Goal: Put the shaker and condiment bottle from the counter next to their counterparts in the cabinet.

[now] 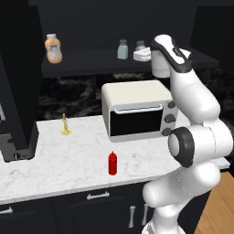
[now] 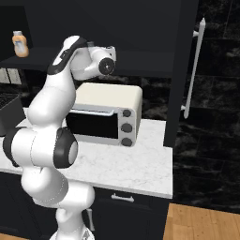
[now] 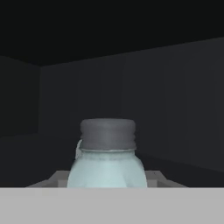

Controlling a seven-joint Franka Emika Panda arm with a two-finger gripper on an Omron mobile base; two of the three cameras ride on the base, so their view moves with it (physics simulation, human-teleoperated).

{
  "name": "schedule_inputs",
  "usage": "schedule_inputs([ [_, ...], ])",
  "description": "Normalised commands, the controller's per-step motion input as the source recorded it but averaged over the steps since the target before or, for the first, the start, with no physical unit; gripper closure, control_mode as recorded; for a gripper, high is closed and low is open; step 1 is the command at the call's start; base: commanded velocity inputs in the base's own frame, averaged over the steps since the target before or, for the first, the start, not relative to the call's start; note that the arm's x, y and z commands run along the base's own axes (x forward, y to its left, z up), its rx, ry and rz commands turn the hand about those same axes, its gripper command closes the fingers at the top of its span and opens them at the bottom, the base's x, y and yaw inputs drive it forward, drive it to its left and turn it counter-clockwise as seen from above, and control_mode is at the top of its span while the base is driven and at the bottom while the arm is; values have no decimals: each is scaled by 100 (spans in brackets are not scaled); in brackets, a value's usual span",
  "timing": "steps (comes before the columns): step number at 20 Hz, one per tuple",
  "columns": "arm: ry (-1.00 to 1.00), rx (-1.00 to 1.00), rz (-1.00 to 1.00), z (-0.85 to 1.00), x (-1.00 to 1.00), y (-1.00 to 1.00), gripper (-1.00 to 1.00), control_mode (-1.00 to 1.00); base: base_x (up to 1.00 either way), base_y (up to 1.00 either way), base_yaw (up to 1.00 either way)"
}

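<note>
Near edge of counter [image 1: 55,160]: condiment bottle [image 1: 113,163] stands upright & alone on the marble, nozzle up, in front of toaster oven [image 1: 137,109], well apart from it. Small gold figurine [image 1: 66,125] further back left, near a black appliance [image 1: 18,141] at the left edge.

Higher & further: cabinet [image 1: 91,61] shelf. Gripper [image 1: 142,54] reaches in at shelf height; hand view has shaker [image 3: 108,157] right up against the cam, grey cap up, pale contents not readable, fingers pinching it from both sides. Left base view: 2nd shaker [image 1: 122,49] stands just beside the held one, on its left. Orange bottle [image 1: 53,48] w/ pale cap sits far left on same shelf, well apart from both.

Right base view: arm blocks both shakers; orange bottle visible top left, plus a tall black door w/ long silver handle [image 2: 193,65] at right, which left view lacks.
</note>
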Motion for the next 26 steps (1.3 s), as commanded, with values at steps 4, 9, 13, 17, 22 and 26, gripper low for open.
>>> schedule_inputs([
  [4, 0, 0, 0, -3, 25, 5, 100, -100, 0, 0, 0],
  [9, 0, 0, 0, -3, 27, 8, 100, -100, 0, 0, 0],
  [13, 0, 0, 0, -4, 26, 8, 100, -100, 0, 0, 0],
  [17, 0, 0, 1, -5, 23, 5, 100, -100, 0, 0, 0],
  [22, 0, 0, 1, -11, 10, 2, -100, -100, 0, 0, 0],
  [26, 0, 0, 2, -4, 9, 0, -100, -100, 0, 0, 0],
])
